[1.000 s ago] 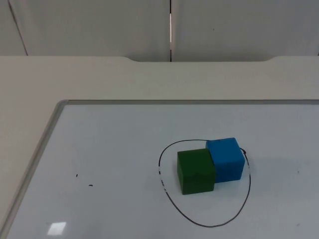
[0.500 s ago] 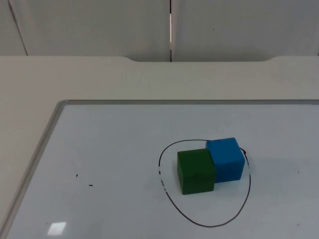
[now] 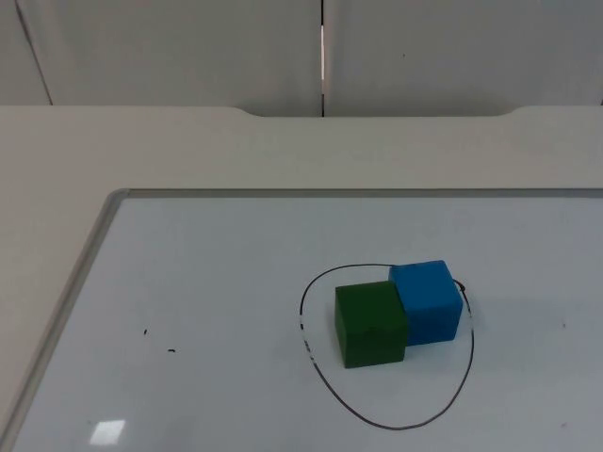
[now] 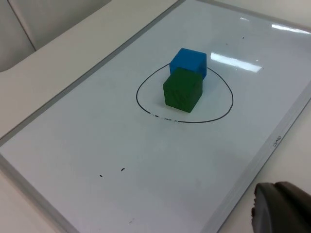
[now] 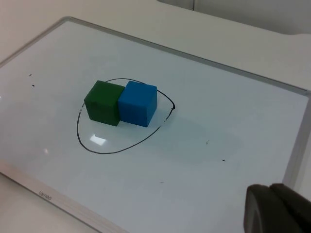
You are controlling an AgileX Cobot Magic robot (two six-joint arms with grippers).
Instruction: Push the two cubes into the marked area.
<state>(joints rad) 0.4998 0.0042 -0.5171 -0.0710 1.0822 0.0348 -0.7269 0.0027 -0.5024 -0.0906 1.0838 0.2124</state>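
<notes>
Nothing has moved since the earlier frames: the green cube point(image 3: 370, 324) and blue cube point(image 3: 427, 300) sit touching inside the drawn loop point(image 3: 325, 384) on the whiteboard point(image 3: 188, 282), lower right of centre in the top view, while the left gripper point(image 4: 282, 208) and right gripper point(image 5: 277, 209) are both shut.

Nothing has changed between the earlier top views and now. The green cube point(image 3: 370, 324) and the blue cube point(image 3: 427, 301) sit exactly where they were, touching side by side inside the drawn ring point(image 3: 325, 380) on the whiteboard point(image 3: 188, 282). No arm or gripper has come into the top view in that time. The two small marks point(image 3: 157, 342) on the board are also as before.
</notes>
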